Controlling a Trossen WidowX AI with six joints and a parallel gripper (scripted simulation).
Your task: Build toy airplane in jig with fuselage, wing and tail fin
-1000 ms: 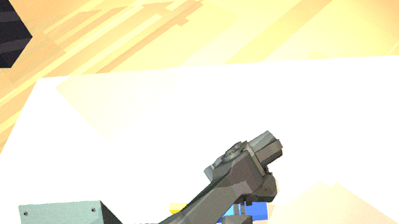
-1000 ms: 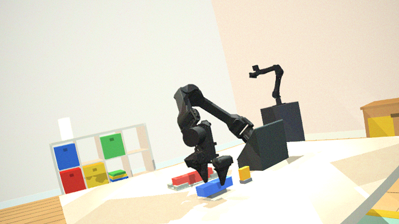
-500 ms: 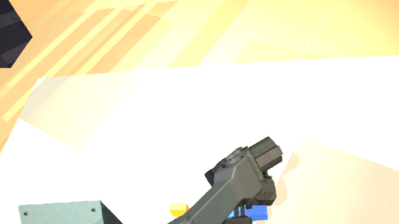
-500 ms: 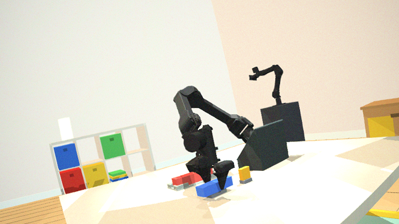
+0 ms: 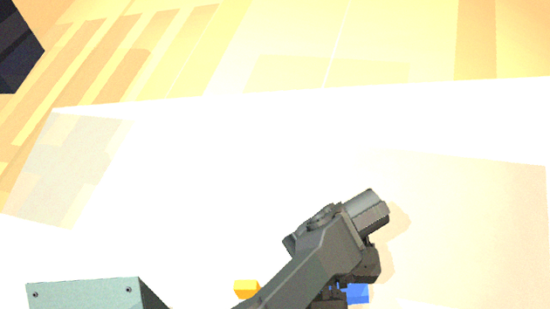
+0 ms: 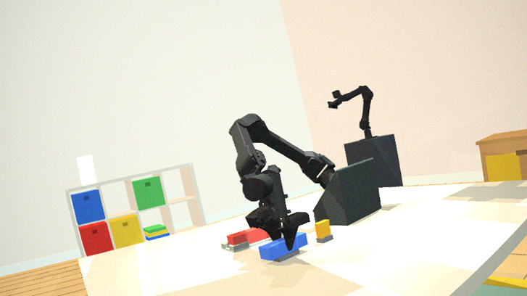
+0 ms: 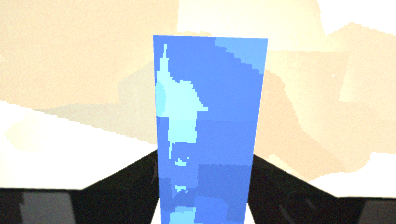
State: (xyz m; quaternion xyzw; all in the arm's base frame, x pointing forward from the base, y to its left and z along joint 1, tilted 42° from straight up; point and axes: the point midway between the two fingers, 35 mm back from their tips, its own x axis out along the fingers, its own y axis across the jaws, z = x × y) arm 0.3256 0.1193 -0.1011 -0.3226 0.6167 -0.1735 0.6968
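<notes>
My gripper (image 5: 338, 289) (image 6: 282, 244) (image 7: 202, 153) points down and is shut on the blue wing (image 5: 358, 293) (image 6: 271, 251) (image 7: 215, 100), with one finger on each long side. The wing lies level on or just over a low grey support (image 6: 289, 255); whether they touch is unclear. The red fuselage (image 6: 236, 238) lies in the pale grey cradle (image 6: 239, 246), behind the wing in the exterior view and partly hidden by the gripper. The yellow tail fin (image 5: 246, 288) (image 6: 322, 228) stands upright on a small grey stand (image 6: 324, 239). The wing's tab is not visible.
The arm's dark mounting block (image 6: 350, 197) stands on the table (image 6: 198, 278) behind the tail fin. The forearm passes close beside the fin in the top view. A cube shelf (image 6: 115, 210), another arm on a pedestal (image 6: 375, 162) and a wooden cabinet are beyond the table.
</notes>
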